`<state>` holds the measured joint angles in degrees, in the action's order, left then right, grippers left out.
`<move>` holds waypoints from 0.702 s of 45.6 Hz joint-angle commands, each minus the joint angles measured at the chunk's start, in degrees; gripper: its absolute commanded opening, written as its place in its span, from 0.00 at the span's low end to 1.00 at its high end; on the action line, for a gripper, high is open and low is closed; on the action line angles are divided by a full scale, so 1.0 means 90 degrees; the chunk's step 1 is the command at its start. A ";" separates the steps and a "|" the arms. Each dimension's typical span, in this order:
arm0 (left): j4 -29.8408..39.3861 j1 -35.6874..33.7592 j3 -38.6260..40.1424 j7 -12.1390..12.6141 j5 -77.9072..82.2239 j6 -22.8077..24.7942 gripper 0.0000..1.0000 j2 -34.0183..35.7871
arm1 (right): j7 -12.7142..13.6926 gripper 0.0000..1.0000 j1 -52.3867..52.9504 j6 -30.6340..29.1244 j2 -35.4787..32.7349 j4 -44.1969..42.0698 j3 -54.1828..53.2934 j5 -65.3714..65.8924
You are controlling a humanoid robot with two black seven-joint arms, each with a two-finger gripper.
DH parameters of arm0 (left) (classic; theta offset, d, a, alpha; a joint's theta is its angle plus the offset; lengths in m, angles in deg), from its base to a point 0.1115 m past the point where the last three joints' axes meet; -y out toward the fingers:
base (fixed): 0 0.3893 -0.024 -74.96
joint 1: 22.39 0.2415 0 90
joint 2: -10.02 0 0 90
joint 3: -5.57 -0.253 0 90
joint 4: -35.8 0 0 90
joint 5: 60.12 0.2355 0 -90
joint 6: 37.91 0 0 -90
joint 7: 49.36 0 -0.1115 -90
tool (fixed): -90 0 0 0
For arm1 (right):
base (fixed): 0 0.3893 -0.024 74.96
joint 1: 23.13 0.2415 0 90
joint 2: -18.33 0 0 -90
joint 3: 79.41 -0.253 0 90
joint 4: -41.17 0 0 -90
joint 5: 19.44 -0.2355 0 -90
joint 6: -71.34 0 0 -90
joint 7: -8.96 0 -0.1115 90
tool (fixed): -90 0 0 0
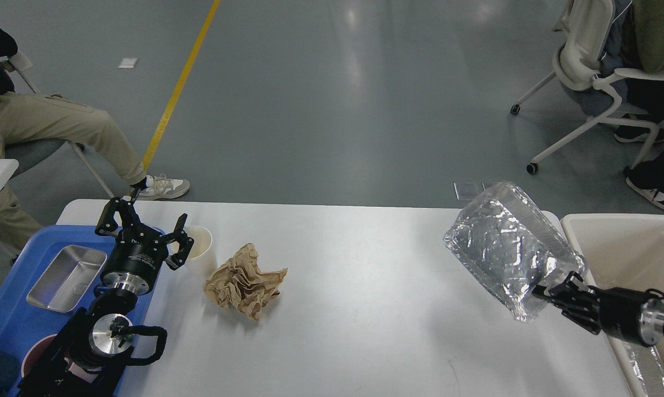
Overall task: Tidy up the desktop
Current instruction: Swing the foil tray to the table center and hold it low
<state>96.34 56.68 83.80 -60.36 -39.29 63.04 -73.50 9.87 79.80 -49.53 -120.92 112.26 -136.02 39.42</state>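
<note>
The white desktop (354,309) fills the lower middle of the head view. My right gripper (559,295) is shut on the near edge of a crumpled silver foil tray (511,248) and holds it tilted up above the desktop's right end, beside the cream bin (619,242). A crumpled brown paper (244,281) lies left of centre. A white paper cup (199,245) stands next to it. My left gripper (144,229) is open and empty, over the blue tray's far edge just left of the cup.
A blue tray (12,325) at the left holds a steel pan (64,278). The cream bin holds more foil (643,364). People sit on chairs beyond the table at far left (45,127) and far right (602,71).
</note>
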 commanded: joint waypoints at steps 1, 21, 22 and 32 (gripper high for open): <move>-0.0017 0.0003 -0.0011 -0.0008 0.0000 0.0014 0.97 0.0012 | 0.0474 0.00 0.1169 -0.0271 -0.0075 0.0011 0.0790 0.0013; -0.0017 -0.0007 -0.0001 -0.0008 0.0010 0.0033 0.97 0.0060 | 0.1577 0.00 0.4335 -0.0857 0.0891 -0.0018 0.3604 -0.0124; -0.0017 -0.0007 -0.0001 -0.0008 0.0010 0.0033 0.97 0.0060 | 0.1695 0.00 0.4364 -0.0915 0.0960 -0.0018 0.3585 -0.0163; -0.0017 0.0023 -0.0001 -0.0018 0.0059 0.0033 0.97 0.0138 | 0.2496 0.00 0.4716 -0.1326 0.1517 -0.0067 0.3633 -0.0437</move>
<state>96.18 56.75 83.80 -60.44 -38.92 63.35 -72.69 29.56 120.58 -59.57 -109.41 111.88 -103.42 36.18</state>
